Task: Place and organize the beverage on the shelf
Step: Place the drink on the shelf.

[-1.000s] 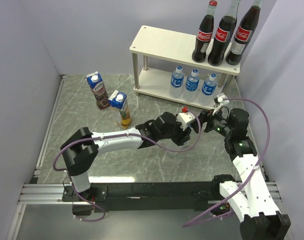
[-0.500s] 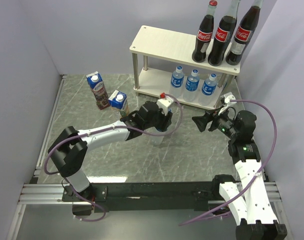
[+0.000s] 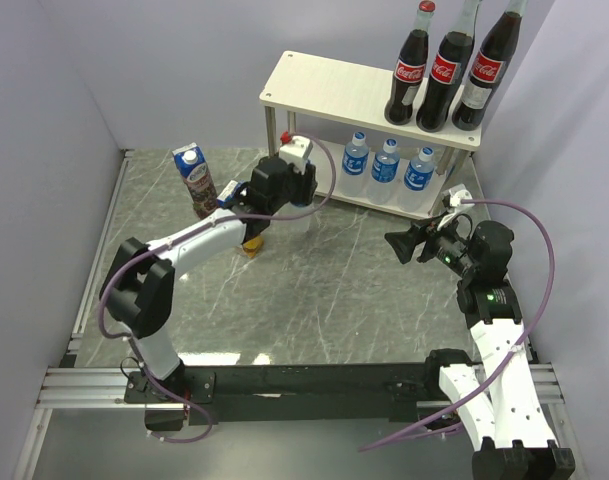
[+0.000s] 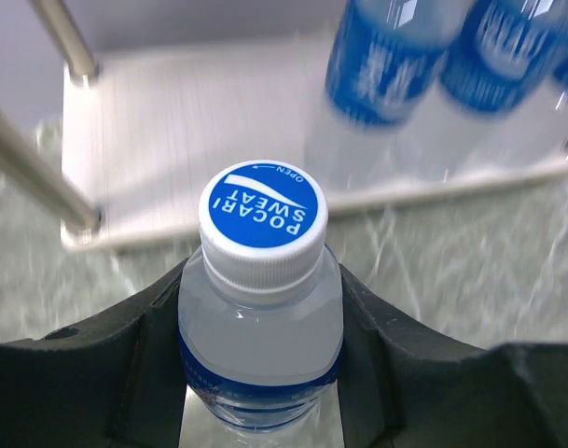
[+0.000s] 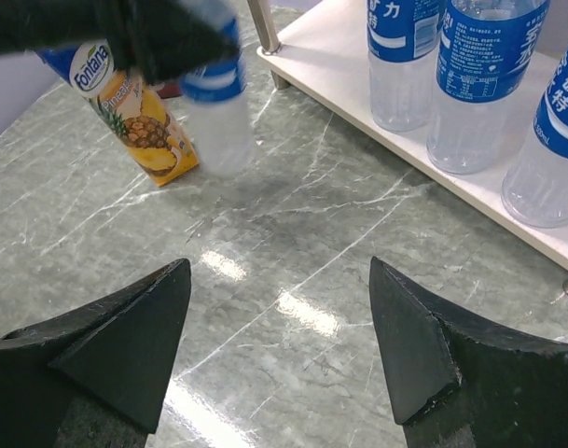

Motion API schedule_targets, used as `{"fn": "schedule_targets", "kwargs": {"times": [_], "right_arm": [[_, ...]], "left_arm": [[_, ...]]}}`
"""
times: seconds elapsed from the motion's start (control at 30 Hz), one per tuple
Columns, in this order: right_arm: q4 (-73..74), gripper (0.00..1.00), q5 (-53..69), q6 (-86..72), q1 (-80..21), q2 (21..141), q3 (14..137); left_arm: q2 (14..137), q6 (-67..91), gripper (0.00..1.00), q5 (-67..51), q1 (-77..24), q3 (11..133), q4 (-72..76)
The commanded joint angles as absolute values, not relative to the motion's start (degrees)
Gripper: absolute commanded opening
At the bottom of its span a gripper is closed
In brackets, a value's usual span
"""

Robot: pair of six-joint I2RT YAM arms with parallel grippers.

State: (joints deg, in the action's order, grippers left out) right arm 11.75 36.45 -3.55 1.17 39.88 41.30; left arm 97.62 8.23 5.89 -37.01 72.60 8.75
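My left gripper (image 3: 284, 203) is shut on a small blue-labelled water bottle (image 4: 262, 217), held upright just in front of the left end of the shelf's lower board (image 4: 190, 131). The same bottle (image 5: 216, 117) shows in the right wrist view. Three water bottles (image 3: 386, 163) stand on the lower tier of the shelf (image 3: 334, 88), and three Coca-Cola bottles (image 3: 446, 72) on its top tier at the right. A grape carton (image 3: 196, 180) stands on the table. The pineapple carton (image 5: 144, 126) sits partly behind my left arm. My right gripper (image 5: 279, 271) hangs open over bare table.
The shelf's metal legs (image 4: 32, 159) stand close to the left of the held bottle. Grey walls close in the table on the left, back and right. The marble tabletop (image 3: 324, 290) lies between the arms.
My left arm has carried the water bottle from mid-table back and left to the shelf's lower tier. The right arm moved only slightly, then stayed still.
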Motion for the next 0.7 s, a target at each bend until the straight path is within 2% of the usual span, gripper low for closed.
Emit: {"fn": "schedule_targets", "kwargs": {"times": [0.0, 0.23, 0.67], "right_arm": [[9.49, 0.83, 36.74, -3.34, 1.49, 39.02, 43.68], [9.49, 0.83, 36.56, -3.34, 1.41, 38.85, 43.68], [9.49, 0.83, 37.53, -3.6, 1.41, 38.76, 43.68]], "left_arm": [[98.78, 7.56, 0.0, 4.66, -37.0, 82.17, 20.21], [105.9, 5.54, 0.0, 6.59, -36.47, 89.11, 24.34], [111.62, 4.22, 0.0, 6.68, -36.21, 94.22, 32.34]]}}
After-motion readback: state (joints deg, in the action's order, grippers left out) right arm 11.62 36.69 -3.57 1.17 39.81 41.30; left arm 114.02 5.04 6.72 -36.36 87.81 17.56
